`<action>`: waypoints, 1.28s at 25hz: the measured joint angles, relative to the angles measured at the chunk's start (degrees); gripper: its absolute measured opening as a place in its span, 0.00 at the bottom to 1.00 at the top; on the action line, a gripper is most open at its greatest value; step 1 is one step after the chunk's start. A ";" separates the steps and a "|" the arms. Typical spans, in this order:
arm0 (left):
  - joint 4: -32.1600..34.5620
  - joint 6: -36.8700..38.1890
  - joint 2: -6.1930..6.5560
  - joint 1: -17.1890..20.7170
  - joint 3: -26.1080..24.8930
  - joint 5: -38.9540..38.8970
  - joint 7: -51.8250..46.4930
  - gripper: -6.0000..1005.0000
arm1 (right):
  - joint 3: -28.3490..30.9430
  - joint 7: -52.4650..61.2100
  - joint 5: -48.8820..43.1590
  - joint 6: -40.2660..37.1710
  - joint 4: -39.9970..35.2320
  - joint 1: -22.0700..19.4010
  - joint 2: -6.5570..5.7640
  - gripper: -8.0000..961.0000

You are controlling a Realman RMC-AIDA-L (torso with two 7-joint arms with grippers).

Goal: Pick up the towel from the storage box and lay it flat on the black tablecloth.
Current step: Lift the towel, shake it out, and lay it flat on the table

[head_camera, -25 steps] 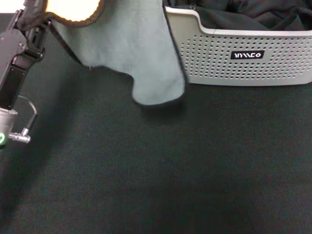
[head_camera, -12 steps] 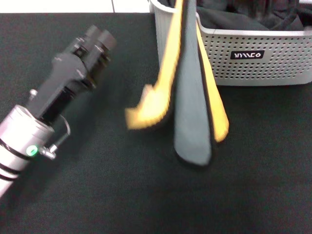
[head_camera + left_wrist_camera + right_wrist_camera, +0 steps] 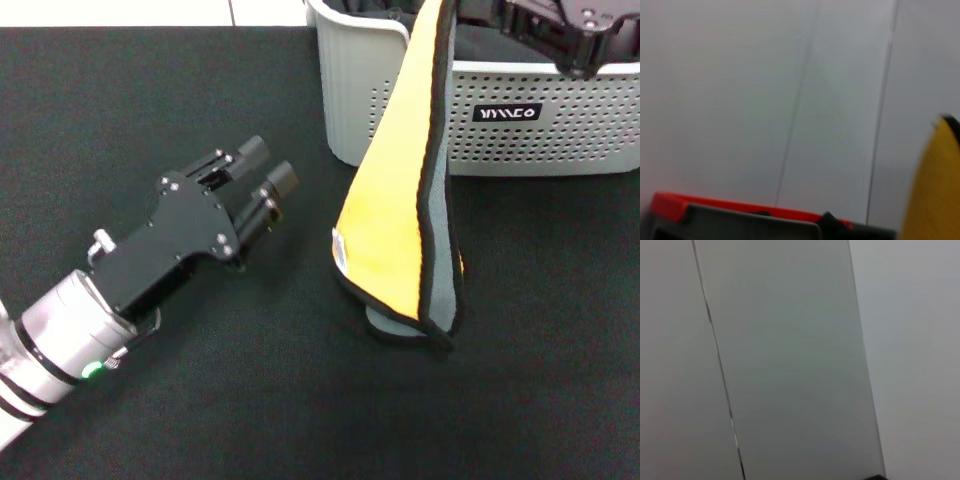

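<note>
Now the towel [image 3: 400, 190] hangs lengthwise from the clamped right gripper [image 3: 470, 15] above the storage box [image 3: 540, 110], its tip touching the black tablecloth [image 3: 300, 400], with the parted-fingered left gripper [image 3: 268, 168] nearer.

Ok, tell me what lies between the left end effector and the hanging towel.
Nothing: in the head view only bare black tablecloth separates the left end effector from the towel, which hangs in front of the storage box.
</note>
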 joint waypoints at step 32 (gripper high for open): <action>-8.14 -4.06 -0.44 -2.73 -4.29 5.07 61.37 0.52 | 4.89 0.36 4.02 -1.90 15.19 19.03 0.24 0.02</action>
